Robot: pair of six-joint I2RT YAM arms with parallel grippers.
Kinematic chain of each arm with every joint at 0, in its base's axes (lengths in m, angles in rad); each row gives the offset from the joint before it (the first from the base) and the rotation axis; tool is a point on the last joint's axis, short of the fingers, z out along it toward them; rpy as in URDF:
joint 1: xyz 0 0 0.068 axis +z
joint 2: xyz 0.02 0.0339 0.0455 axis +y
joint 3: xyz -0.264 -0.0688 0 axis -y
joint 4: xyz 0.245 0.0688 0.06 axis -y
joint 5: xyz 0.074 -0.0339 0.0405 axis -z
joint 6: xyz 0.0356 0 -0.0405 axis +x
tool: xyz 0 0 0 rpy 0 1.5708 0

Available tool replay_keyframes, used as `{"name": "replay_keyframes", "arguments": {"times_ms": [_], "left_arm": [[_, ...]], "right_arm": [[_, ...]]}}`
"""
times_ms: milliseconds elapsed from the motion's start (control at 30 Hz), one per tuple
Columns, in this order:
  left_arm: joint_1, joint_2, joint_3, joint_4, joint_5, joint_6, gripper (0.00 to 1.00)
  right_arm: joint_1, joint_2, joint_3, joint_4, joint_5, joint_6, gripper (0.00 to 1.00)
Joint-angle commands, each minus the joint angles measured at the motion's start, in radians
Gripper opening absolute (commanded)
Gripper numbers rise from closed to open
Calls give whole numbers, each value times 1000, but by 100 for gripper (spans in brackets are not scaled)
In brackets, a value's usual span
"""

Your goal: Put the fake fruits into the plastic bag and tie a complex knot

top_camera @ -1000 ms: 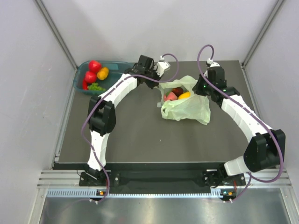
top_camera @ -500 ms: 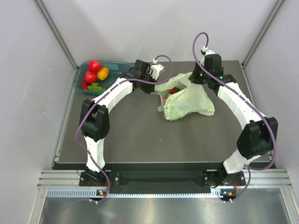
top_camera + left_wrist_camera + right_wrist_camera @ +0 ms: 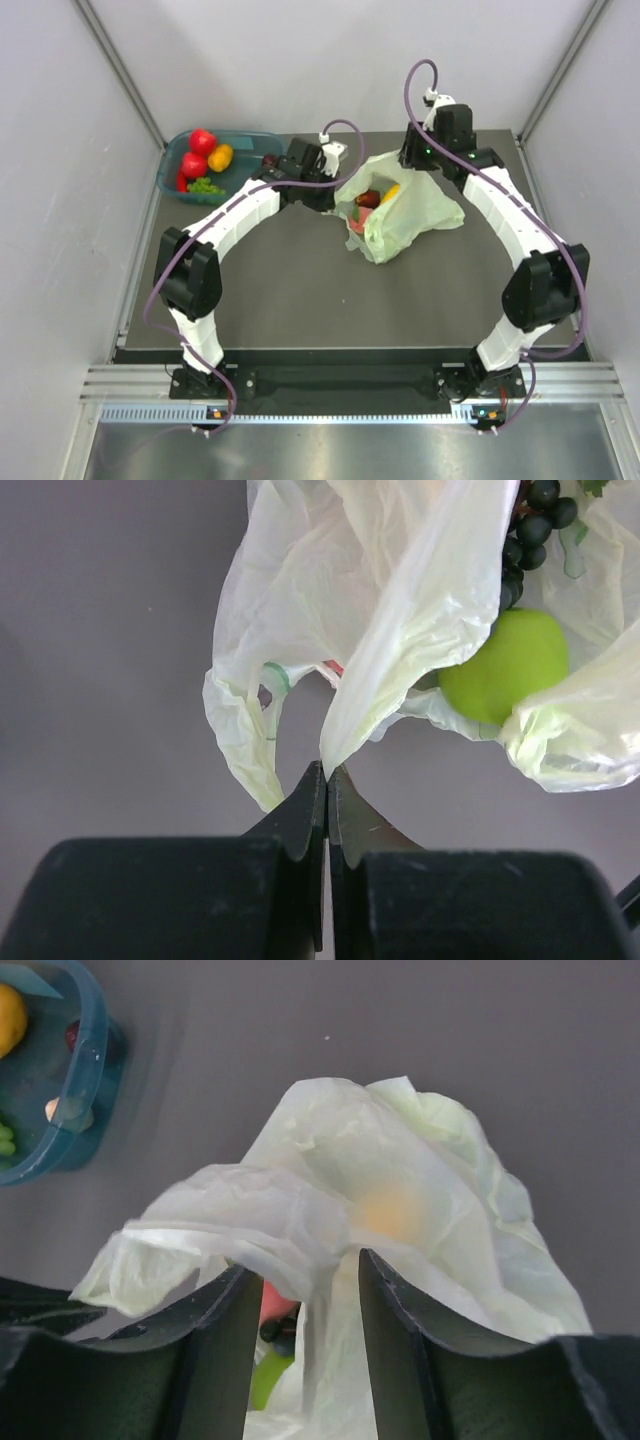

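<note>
Table: a dark grey flat table top (image 3: 300, 290) has all the things on it.
Bag: the thin pale-green see-through plastic bag (image 3: 400, 222) sits right of the middle, between the two arms. Its top is lifted up.
Fruits in the bag: a round green plastic apple (image 3: 505, 660), a bunch of dark purple plastic grapes (image 3: 530, 525), a pink plastic piece (image 3: 275, 1302) and a yellow plastic piece (image 3: 390, 192).
Left gripper: the black left gripper (image 3: 327, 775) is at the bag's left side. Its jaws are pressed together and pinch a strip of the bag's edge.
Right gripper: the black right gripper (image 3: 305, 1280) is at the bag's far right side. Its jaws are spread, and a fold of the bag lies between them.
Basket: the teal rectangular plastic basket (image 3: 168, 172) is in the far left corner, well apart from the bag.
Fruits in the basket: two red plastic fruits (image 3: 203, 140), an orange-yellow plastic fruit (image 3: 220, 157) and a bumpy green plastic piece (image 3: 205, 185).
</note>
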Motion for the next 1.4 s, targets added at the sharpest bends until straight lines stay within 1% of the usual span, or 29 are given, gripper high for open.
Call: {"name": "replay_keyframes", "arguments": {"times_ms": [0,33,67,100,133,167,200,233,267,300,400,433,467,533,600,633,667,700,733,800,833,900,933,1000,1033,1133,1200,1267,1367], "left_arm": [[6,-52,-12,58,-2,-70,0],[6,-52,-14,58,-2,-73,0],[6,-52,-15,58,-4,-81,0],[6,-53,-17,63,-12,-85,0],[6,-56,-23,63,-13,-90,0],[6,-61,-29,66,-13,-96,0],[6,-73,-40,84,-6,-101,0],[6,-82,-58,92,-6,-107,0],[6,-89,-68,99,-6,-113,0],[6,-99,-78,110,-1,-116,0],[6,-110,-98,119,1,-124,0],[6,-110,-106,121,-4,-125,0],[6,-113,-108,122,-10,-133,0],[6,-118,-118,121,-18,-144,0],[6,-130,-134,138,-25,-159,0],[6,-135,-147,144,-28,-162,0],[6,-142,-155,155,-33,-164,0],[6,-145,-166,159,-36,-164,1],[6,-147,-167,162,-41,-164,1],[6,-145,-166,158,-44,-162,1],[6,-145,-166,156,-36,-161,1],[6,-150,-166,158,-38,-161,1],[6,-153,-169,158,-38,-161,1],[6,-161,-170,156,-41,-156,1],[6,-162,-170,158,-42,-155,1],[6,-165,-166,149,-42,-147,1],[6,-167,-166,147,-41,-142,1],[6,-167,-166,148,-45,-139,1],[6,-164,-166,149,-42,-138,0]], "right_arm": [[34,-162,5,-43,84,-58,45],[46,-185,-4,-64,139,-70,48],[74,-211,-27,-85,161,-77,56],[92,-258,-40,-99,187,-83,59],[117,-288,-54,-110,266,-87,62],[175,-311,-77,-136,310,-87,63],[204,-348,-85,-151,342,-83,64],[235,-363,-93,-167,407,-62,63],[296,-377,-111,-185,437,-43,63],[325,-403,-123,-205,455,-22,59],[433,-452,-192,-231,543,89,56],[476,-463,-212,-237,592,148,57],[496,-480,-247,-245,618,181,61],[539,-484,-277,-294,701,282,61],[597,-481,-317,-340,750,357,63],[635,-480,-326,-401,796,453,63],[655,-471,-344,-431,819,501,64],[675,-468,-350,-464,853,625,65],[694,-463,-355,-536,894,676,66],[749,-455,-375,-595,920,768,67],[776,-452,-387,-648,939,873,67],[801,-452,-402,-690,948,996,67],[821,-454,-413,-692,953,1017,68],[823,-446,-448,-685,945,1057,69],[823,-438,-453,-699,936,1115,69],[824,-385,-435,-793,916,1260,75],[824,-345,-435,-797,910,1295,82],[824,-323,-450,-759,911,1307,82],[809,-325,-490,-664,922,1293,79]]}}
